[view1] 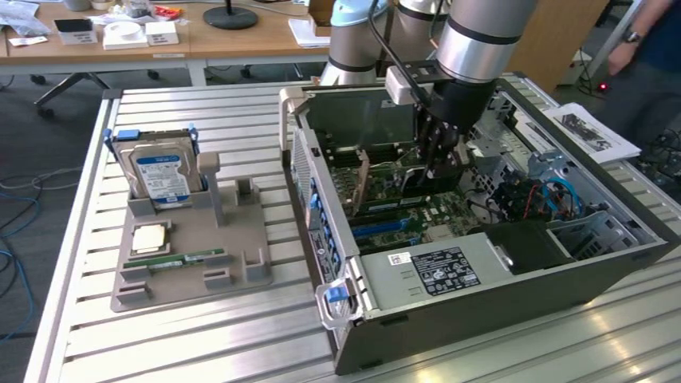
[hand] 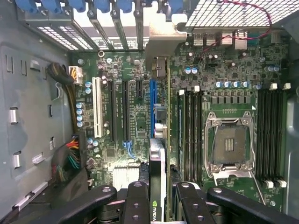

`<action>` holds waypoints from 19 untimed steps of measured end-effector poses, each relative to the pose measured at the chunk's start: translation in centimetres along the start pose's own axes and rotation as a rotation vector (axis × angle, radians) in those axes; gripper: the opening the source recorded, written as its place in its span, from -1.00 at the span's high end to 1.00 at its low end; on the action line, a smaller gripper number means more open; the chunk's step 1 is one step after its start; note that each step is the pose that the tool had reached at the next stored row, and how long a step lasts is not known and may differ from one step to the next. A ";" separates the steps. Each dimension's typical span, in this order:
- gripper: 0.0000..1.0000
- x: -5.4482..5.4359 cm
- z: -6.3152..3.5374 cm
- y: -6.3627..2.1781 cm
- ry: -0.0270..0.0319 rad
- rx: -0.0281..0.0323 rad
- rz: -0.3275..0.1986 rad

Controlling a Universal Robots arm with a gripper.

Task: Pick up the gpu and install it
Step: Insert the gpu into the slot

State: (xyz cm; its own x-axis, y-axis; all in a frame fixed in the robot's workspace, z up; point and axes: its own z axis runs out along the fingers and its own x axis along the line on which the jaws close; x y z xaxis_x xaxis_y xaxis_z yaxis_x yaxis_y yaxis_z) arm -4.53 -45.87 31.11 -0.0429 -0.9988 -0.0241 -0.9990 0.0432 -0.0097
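- The slatted metal table (view1: 213,343) carries an open computer case (view1: 479,311) lying on its side, and at the exterior view's left a grey tray (view1: 250,271).
- At the near end of the case sits the power supply (view1: 436,267) with a black label.
- On the tray lie a narrow memory stick (view1: 175,259) and, just behind it, a processor chip (view1: 149,236). Further back a hard drive (view1: 159,171) stands upright in its holder.
- In the middle of the case the gripper (view1: 438,163) reaches down to the motherboard (hand: 233,70).
- Its fingers (hand: 138,200) are clenched on the gpu (hand: 156,161), one on each face of the card.
- The gpu stands on its edge between the long blue slot (hand: 152,107) and the memory slots (hand: 189,135), beside the empty processor socket (hand: 230,144). Its silver bracket (hand: 161,44) points to the rear wall of the case. Whether the card's edge sits in the slot, I cannot tell.
- The arm (view1: 484,36) rises from the gripper out of the case.
- Behind the table stands a wooden desk (view1: 213,40) with small things on it, and at the exterior view's right a person (view1: 649,72) in dark clothes.
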 end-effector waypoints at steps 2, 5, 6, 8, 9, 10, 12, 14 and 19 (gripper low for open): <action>0.47 0.0 0.17 0.01 -0.0001 0.0000 -0.002; 0.47 0.0 0.24 0.01 0.0000 -0.0001 -0.002; 0.47 0.0 0.33 0.01 -0.0003 0.0000 -0.002; 0.47 0.0 0.54 0.04 0.0000 0.0000 -0.002; 0.47 0.0 0.67 0.05 -0.0001 0.0000 -0.003; 0.47 0.0 0.80 0.06 -0.0001 0.0000 -0.003; 0.47 0.0 1.05 0.08 -0.0001 0.0000 -0.003; 0.47 0.0 1.27 0.09 0.0000 0.0000 -0.003; 0.47 0.0 1.84 0.12 0.0000 -0.0001 -0.004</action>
State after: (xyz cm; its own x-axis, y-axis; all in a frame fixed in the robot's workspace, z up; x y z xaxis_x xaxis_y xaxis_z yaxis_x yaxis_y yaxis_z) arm -4.64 -45.87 29.27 -0.0393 -0.9989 -0.0241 -0.9992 0.0396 -0.0097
